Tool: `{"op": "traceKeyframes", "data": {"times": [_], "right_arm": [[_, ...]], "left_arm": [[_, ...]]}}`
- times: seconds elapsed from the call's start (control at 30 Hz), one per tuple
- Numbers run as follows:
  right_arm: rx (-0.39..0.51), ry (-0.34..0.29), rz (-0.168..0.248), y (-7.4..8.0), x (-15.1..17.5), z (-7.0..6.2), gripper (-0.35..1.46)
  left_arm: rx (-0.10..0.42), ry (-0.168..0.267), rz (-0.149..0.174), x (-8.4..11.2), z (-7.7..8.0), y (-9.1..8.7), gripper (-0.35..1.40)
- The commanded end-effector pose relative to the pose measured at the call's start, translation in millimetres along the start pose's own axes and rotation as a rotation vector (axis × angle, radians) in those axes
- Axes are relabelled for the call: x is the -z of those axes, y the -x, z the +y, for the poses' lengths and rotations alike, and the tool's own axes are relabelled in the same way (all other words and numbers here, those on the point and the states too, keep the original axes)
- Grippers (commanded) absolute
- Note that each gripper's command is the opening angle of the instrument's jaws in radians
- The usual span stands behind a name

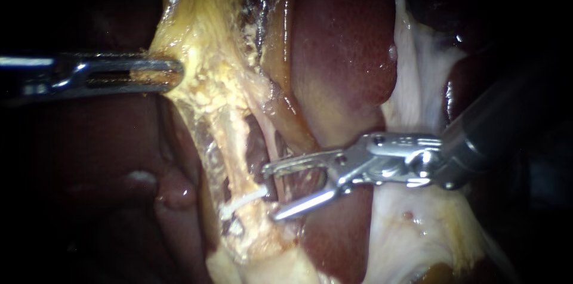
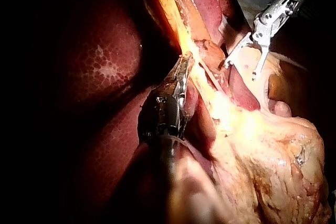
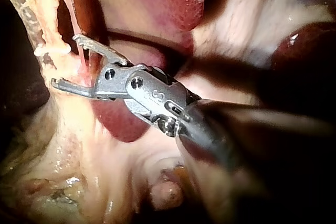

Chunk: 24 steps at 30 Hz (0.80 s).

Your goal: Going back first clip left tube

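— White plastic, by the look of it: the clip [image 1: 242,199] sits across the left tube [image 1: 230,153], low on that pale strand and just beside our right instrument [image 1: 271,194].

— And our pincer there?

— Wide open and empty. Its upper tip lies near the clip's end, with nothing between the two halves. Our left instrument [image 1: 170,75] has its pincer closed on the yellow fatty tissue [image 1: 203,51] higher up, and we judge that it is holding the strand taut.

— How will the tube handle?

— Soft, wet and slippery, we think, and easily torn. We would not grip it directly, but rather the fat around it, as our left does. The clip seems small and stiff, and a knock might shift it.

— Which way does it run?

— In the endoscope view the tube's long axis drops steeply from upper left to lower right, beside the liver [image 1: 340,39]. The clip lies crosswise, its nearer end tilted up toward our open pincer.
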Motion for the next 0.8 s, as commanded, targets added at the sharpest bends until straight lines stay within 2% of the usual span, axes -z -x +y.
{"op": "traceKeyframes", "data": {"times": [0.03, 0.17, 0.3, 0.43, 0.6, 0.8], "right_arm": [[0.014, 0.006, 0.003, -0.7, 0.7, -0.1, 0.60], [0.059, 0.027, 0.007, -3.1, 3.0, -0.3, 0.60], [0.092, 0.047, 0.009, -4.4, 4.2, -0.8, 0.60], [0.116, 0.056, 0.034, -4.7, 4.7, -0.9, 0.60], [0.128, 0.058, 0.048, -4.7, 4.7, -0.9, 0.60], [0.134, 0.058, 0.047, -4.7, 4.7, -1.0, 0.60]], "left_arm": [[0.000, 0.000, 0.000, 0.0, 0.0, 0.0, -0.35], [-0.008, 0.000, -0.001, -0.3, 0.3, -0.2, -0.35], [0.000, 0.004, -0.004, -1.2, 0.8, -0.9, -0.35], [0.011, -0.004, -0.009, -2.7, 1.8, -2.1, -0.35], [0.025, -0.016, 0.016, -5.9, 3.2, -4.2, -0.35], [0.025, -0.024, 0.037, -9.0, 3.3, -5.0, -0.35]]}}
